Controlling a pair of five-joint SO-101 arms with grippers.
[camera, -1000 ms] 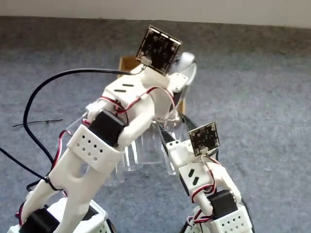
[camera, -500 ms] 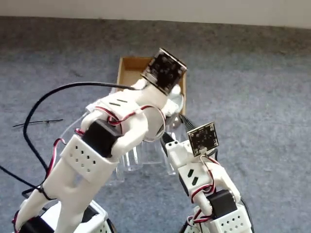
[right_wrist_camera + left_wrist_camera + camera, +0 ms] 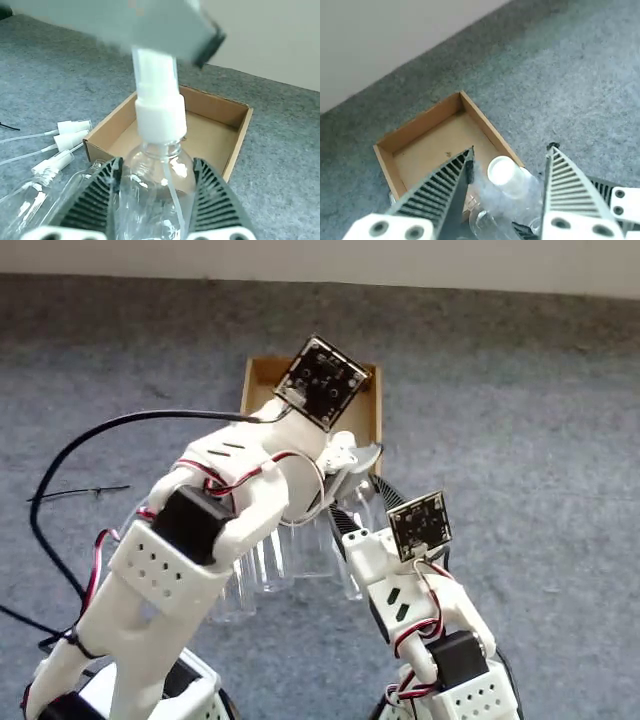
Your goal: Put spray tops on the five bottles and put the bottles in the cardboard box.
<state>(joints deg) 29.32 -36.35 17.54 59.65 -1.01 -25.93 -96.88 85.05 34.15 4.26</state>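
Right gripper tight on the bottle, left gripper spread wide over its spray top

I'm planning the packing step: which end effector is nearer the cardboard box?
Left. The left end effector hangs over the spray top at the edge of the box; the right end effector grips the bottle lower down, farther back.

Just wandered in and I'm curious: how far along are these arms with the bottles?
Early on. Nothing is boxed: the cardboard box is bare inside. In hand: the right gripper holds a clear bottle with a spray top on its neck, the open left gripper around that top. Still to do: loose spray tops and other bottles lie beside the box, and all bottles need boxing.
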